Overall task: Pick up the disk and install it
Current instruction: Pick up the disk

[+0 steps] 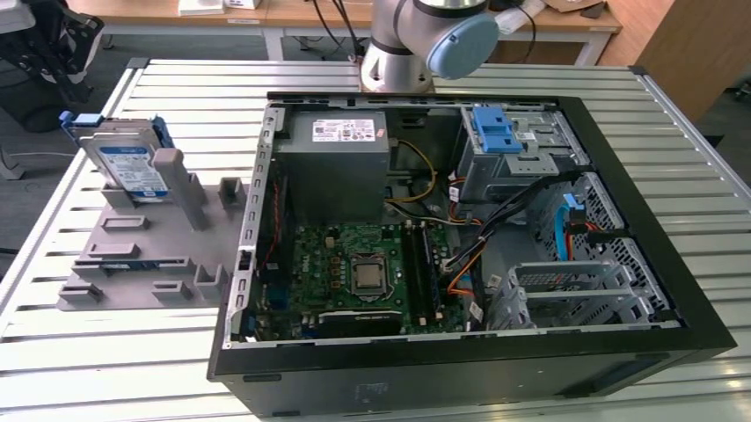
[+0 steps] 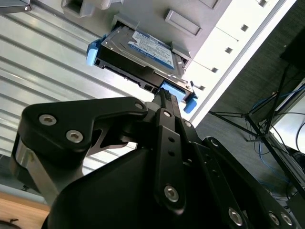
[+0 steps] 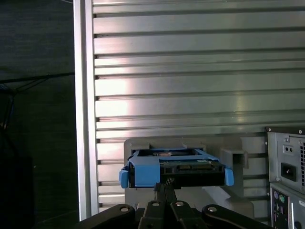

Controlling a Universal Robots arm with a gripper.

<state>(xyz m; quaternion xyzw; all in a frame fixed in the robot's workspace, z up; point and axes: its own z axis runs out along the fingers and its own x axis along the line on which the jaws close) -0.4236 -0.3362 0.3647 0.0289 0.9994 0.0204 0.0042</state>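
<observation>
Fingers [image 2: 167, 107] of the gripper [image 2: 163, 93] are pressed together, empty, aimed at the disk [image 2: 143, 52] near the table's [image 1: 118, 369] edge. The disk looks stiff and weighty, best pinched across its blue frame.

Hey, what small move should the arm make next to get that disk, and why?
Probably open the hand: its fingertips look closed together while it points at the blue-framed disk, which stands ungripped in the grey holder.
</observation>
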